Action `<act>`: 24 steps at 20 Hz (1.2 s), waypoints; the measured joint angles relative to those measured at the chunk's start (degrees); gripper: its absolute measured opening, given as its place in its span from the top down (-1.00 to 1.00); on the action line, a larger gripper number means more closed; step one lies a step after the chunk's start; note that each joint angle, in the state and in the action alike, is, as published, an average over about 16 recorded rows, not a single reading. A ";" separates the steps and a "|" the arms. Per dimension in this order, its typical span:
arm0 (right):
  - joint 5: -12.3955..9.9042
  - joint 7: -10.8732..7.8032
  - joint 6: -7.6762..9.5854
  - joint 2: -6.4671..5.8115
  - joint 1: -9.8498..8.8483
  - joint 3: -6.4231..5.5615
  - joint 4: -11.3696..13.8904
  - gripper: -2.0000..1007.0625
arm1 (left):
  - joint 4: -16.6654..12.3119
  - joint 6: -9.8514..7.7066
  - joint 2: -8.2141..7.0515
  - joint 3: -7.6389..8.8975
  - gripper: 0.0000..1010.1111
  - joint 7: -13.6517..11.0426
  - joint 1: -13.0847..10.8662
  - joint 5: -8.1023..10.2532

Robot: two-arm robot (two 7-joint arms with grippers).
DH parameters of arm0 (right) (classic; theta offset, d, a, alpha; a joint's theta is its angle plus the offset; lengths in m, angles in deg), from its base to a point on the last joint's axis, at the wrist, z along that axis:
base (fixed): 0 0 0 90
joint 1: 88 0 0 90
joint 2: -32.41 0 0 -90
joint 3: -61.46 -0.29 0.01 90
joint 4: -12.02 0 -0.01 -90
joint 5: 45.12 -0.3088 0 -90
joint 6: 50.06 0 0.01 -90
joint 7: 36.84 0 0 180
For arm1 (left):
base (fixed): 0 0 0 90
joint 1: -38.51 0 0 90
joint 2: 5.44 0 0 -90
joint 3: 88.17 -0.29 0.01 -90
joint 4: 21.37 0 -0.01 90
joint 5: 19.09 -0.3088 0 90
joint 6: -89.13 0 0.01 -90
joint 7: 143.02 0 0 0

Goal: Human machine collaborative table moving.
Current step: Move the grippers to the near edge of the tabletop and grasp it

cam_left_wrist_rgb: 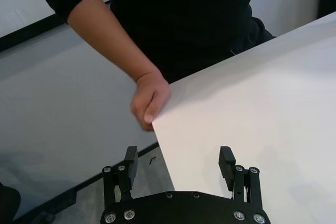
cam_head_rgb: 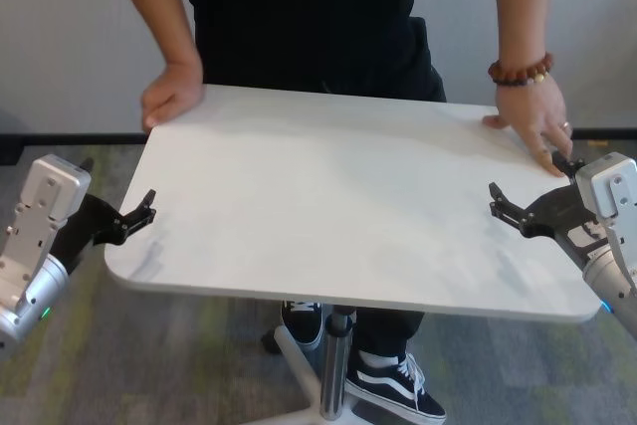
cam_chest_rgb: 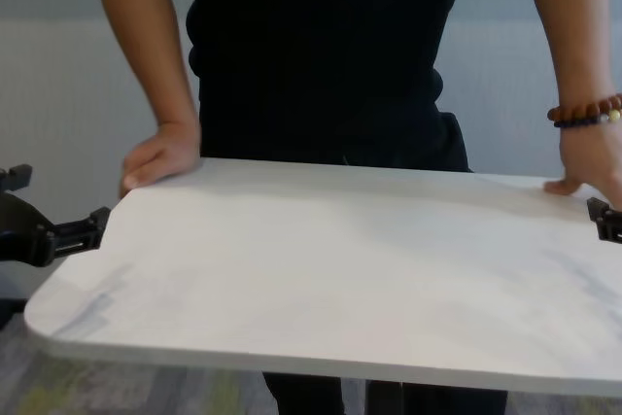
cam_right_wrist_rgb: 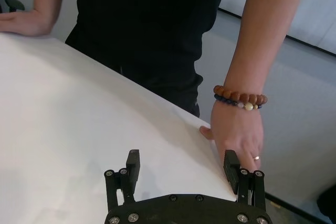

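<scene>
The white table (cam_head_rgb: 328, 206) stands between me and the human (cam_head_rgb: 299, 7), who is dressed in black. One of the human's hands (cam_head_rgb: 171, 95) rests on the far left corner. The other hand (cam_head_rgb: 532, 121), with a beaded bracelet (cam_head_rgb: 520, 71), rests on the far right corner. My left gripper (cam_head_rgb: 124, 196) is open at the table's left edge; in the left wrist view the left gripper (cam_left_wrist_rgb: 178, 163) has that edge running between its fingers. My right gripper (cam_head_rgb: 528, 186) is open at the right edge, close to the human's fingers. The right gripper (cam_right_wrist_rgb: 181, 165) straddles the edge the same way. Neither gripper clamps the top.
A metal pole leg (cam_head_rgb: 336, 365) holds the table up over a grey carpet. The human's black sneakers (cam_head_rgb: 398, 385) stand by the white base. A pale wall runs behind the human. In the chest view the table's near edge (cam_chest_rgb: 292, 357) is close to my body.
</scene>
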 joint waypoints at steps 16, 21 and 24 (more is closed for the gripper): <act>0.00 0.00 0.00 0.00 0.00 0.00 0.00 -0.99 | 0.00 0.00 0.00 0.00 -0.98 0.00 0.00 0.00; 0.00 0.00 0.00 0.00 0.00 0.00 0.00 -0.99 | 0.00 0.00 0.00 0.00 -0.98 0.00 0.00 0.00; 0.00 0.00 0.00 0.00 0.00 0.00 0.00 -0.99 | 0.00 0.00 0.00 0.00 -0.98 0.00 0.00 0.00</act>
